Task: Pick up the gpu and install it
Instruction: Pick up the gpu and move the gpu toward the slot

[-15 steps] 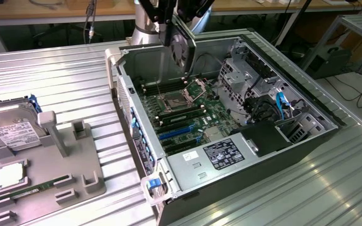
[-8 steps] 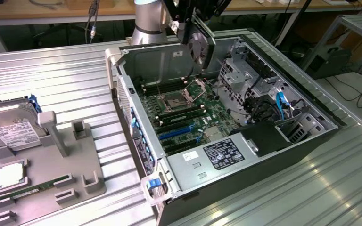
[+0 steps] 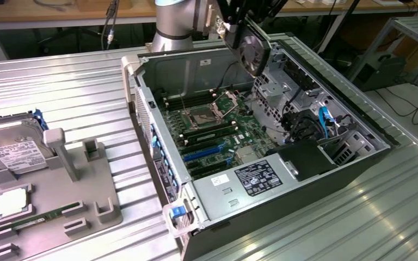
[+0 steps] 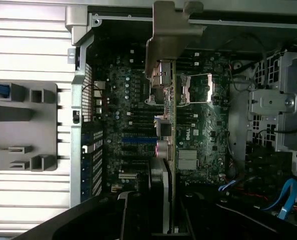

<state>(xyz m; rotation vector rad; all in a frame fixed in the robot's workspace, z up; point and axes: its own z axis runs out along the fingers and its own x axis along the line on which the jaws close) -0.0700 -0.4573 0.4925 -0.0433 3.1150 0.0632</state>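
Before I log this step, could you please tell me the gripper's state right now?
Gripper: closed on the gpu, holding it above the open case.

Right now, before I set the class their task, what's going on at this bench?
The robot arm's gripper is clamped on the gpu and holds it in the air above the open computer case. The wrist view looks down along the card's edge onto the motherboard. The card is not seated in any slot yet. On the grey holder at the exterior view's left, the hard drive and the memory stick lie in their places.
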